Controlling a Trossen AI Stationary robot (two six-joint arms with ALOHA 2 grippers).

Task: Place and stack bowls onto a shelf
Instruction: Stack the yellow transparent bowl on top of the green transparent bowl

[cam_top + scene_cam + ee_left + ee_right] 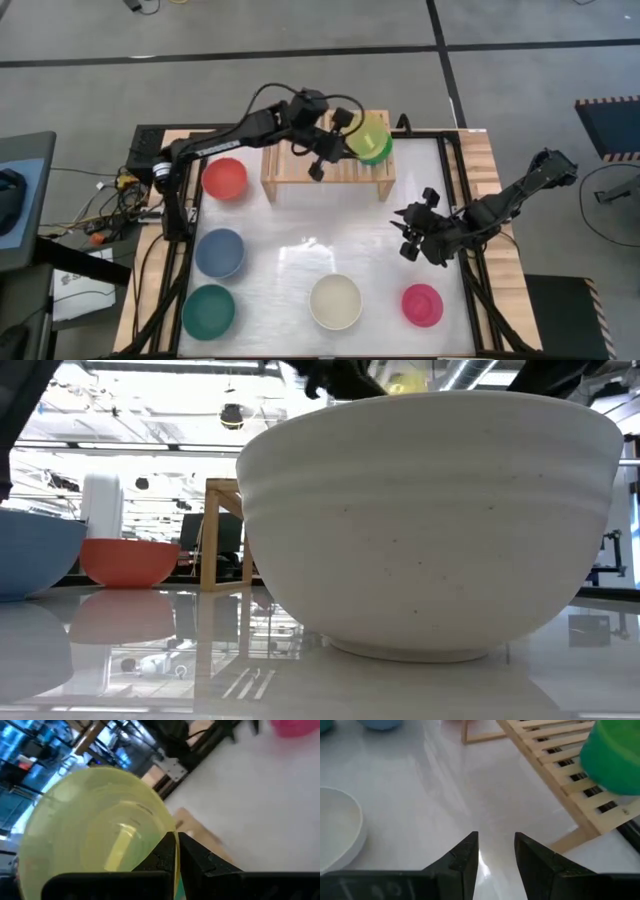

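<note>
My left gripper (350,136) reaches over the light-wood shelf (290,170) and is shut on the yellow bowl (368,130), which sits over the green bowl (378,154) on the shelf's right end. The green bowl (612,755) rests on the slats (555,755). The red (224,178), slate blue (220,252), teal (208,310), cream (335,301) and pink (421,304) bowls stand on the table. I cannot pick out a light blue bowl. My right gripper (410,236) is open over the table, right of the shelf's front, touching nothing. My left gripper (177,847) pinches the yellow bowl's rim (169,827), one finger (162,857) inside the bowl and the other (197,857) outside. It comes from the table's left, slanting down. The bowl is tilted above the green bowl. Whether they touch, I cannot tell.
The cream bowl (430,520) fills the low view, with the red bowl (128,560) and a shelf leg (222,530) behind it. The left half of the shelf's top (285,158) is bare. Open table lies in the middle (320,240).
</note>
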